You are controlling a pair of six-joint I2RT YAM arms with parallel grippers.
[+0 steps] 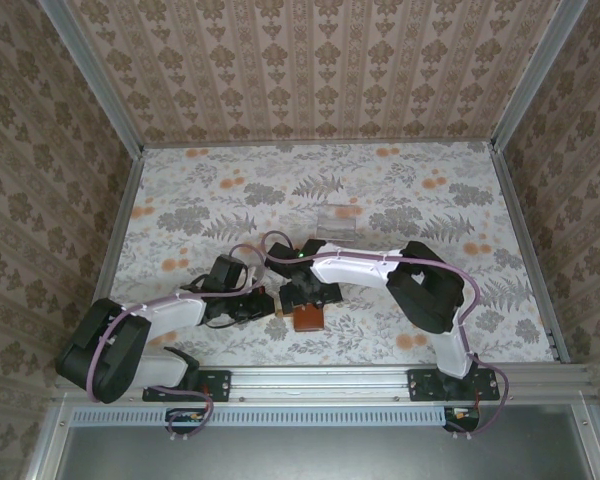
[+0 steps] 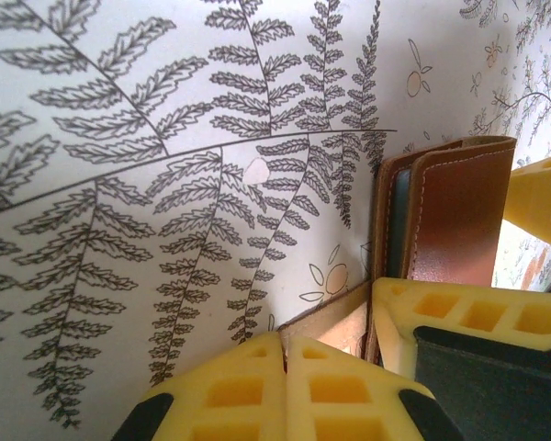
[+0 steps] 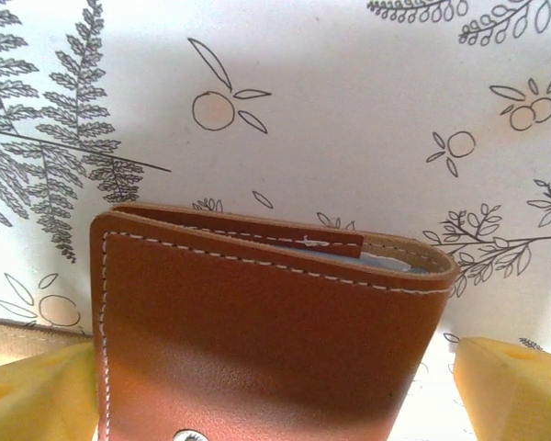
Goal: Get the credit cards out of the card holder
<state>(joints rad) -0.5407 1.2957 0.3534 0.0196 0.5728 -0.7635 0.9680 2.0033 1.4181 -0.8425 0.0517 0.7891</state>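
The card holder (image 1: 308, 318) is a reddish-brown leather wallet, folded, lying near the table's front edge between the two arms. My left gripper (image 2: 285, 342) is shut, and a thin tan leather flap of the card holder (image 2: 455, 211) is pinched between its yellow fingertips. My right gripper (image 3: 275, 400) is open and straddles the card holder (image 3: 266, 322), one yellow fingertip (image 3: 37, 395) on each side. A sliver of grey-blue lining shows at the folded top edge. The credit cards are hidden inside.
A clear plastic tray (image 1: 335, 222) lies beyond the grippers toward mid-table. The right gripper's yellow finger (image 2: 468, 317) crowds close beside my left fingers. Patterned walls and a metal rail (image 1: 310, 375) bound the floral table (image 1: 430, 190).
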